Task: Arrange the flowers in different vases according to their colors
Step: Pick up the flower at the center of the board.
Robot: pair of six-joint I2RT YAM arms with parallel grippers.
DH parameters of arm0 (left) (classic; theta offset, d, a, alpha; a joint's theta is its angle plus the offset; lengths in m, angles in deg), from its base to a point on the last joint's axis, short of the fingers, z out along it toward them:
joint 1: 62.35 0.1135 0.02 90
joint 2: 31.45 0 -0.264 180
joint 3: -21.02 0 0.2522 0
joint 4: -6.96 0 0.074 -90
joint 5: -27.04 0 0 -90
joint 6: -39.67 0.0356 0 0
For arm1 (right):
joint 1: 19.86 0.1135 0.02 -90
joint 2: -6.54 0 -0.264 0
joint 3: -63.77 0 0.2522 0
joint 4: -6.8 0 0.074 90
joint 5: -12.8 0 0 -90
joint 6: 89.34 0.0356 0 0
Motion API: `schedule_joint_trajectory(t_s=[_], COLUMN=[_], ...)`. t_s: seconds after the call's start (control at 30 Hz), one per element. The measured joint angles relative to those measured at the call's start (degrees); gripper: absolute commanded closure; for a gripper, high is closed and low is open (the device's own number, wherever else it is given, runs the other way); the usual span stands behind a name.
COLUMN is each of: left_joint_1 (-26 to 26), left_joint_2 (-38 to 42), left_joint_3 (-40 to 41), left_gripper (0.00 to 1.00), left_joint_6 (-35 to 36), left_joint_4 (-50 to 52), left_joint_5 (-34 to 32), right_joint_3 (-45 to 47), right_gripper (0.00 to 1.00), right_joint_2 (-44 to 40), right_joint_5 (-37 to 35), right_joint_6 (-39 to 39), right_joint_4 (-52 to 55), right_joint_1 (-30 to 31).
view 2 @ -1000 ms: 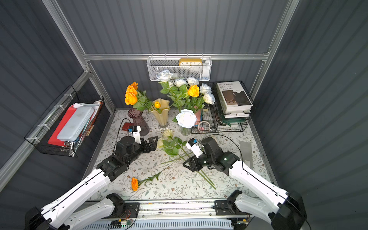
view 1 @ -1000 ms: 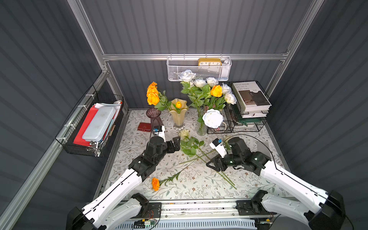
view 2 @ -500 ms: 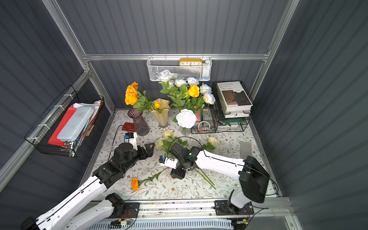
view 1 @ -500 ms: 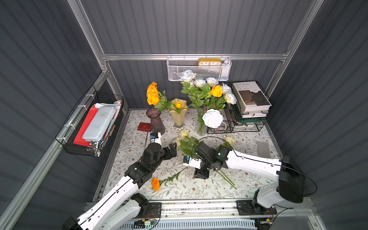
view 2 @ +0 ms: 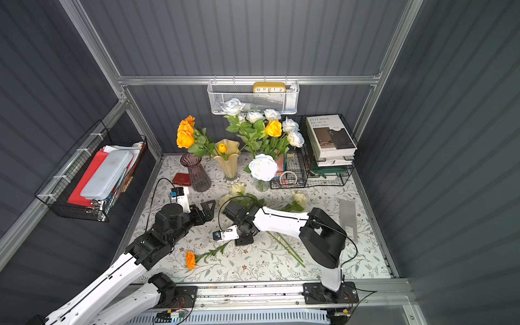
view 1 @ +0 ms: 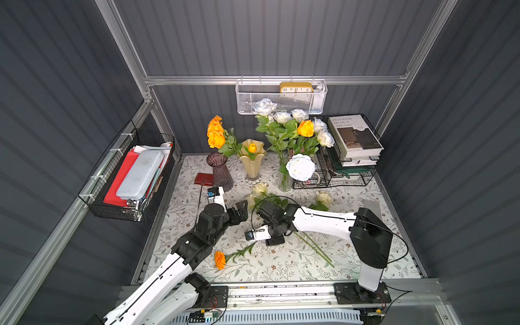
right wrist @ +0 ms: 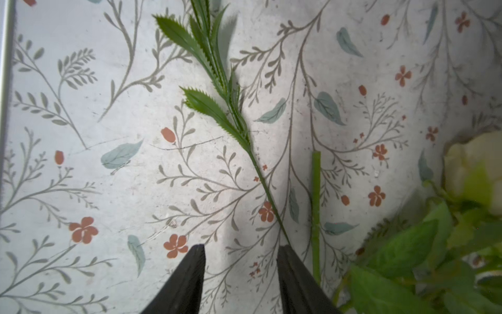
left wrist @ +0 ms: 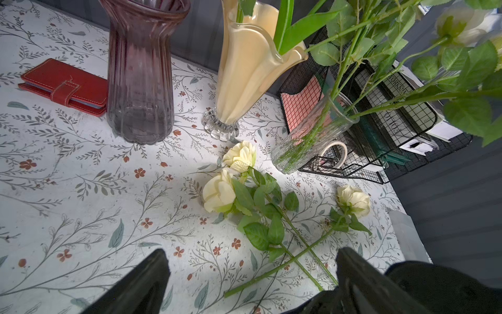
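Observation:
An orange marigold (view 1: 220, 260) (view 2: 190, 260) lies near the table's front, its leafy stem (right wrist: 217, 89) running up to one finger (right wrist: 288, 261) of my right gripper (right wrist: 241, 252) (view 1: 274, 240). That gripper points down at the cloth, open, with nothing between its jaws. My left gripper (left wrist: 250, 271) (view 1: 242, 209) hovers wide open and empty, just short of the cream-yellow roses (left wrist: 218, 194) (view 1: 260, 188) lying on the table. Behind stand the purple vase (view 1: 221, 170) (left wrist: 141, 81), the cream-yellow vase (view 1: 252, 163) (left wrist: 244, 81) and the clear vase (view 1: 284, 180) (left wrist: 312, 136) holding white roses and one orange rose (view 1: 305, 128).
A red wallet (view 1: 204, 178) lies left of the purple vase. A black wire rack (view 1: 351, 180) with books stands at the back right. A white mesh basket (view 1: 281, 98) hangs on the back wall and a wire basket (view 1: 112, 202) on the left wall.
My right arm swung left across the table to the marigold's stem end, and its jaws narrowed. The left gripper drew back slightly and stayed wide open.

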Motion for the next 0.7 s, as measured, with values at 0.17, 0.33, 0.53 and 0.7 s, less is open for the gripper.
schedule_joint_trajectory(t_s=[0.17, 0.33, 0.53, 0.7], left_joint_1=[0.0, 0.0, 0.0, 0.0], left_joint_2=[0.5, 0.6, 0.8, 1.4], left_joint_3=[0.0, 0.0, 0.0, 0.0], left_gripper=[0.01, 0.01, 0.01, 0.01], left_joint_6=[0.0, 0.0, 0.0, 0.0], left_joint_4=[0.0, 0.0, 0.0, 0.0], left_joint_5=[-0.3, -0.9, -1.2, -1.2], right_joint_3=[-2.8, -6.1, -8.3, -9.2], right_gripper=[0.54, 0.55, 0.57, 0.60], right_joint_2=[3.4, 6.3, 9.5, 11.4], right_joint_5=[0.4, 0.4, 1.5, 2.6], right_joint_6=[-3.7, -5.9, -6.9, -6.9], right_joint_4=[0.0, -0.3, -0.4, -0.5], right_joint_1=[0.0, 0.3, 0.5, 0.6])
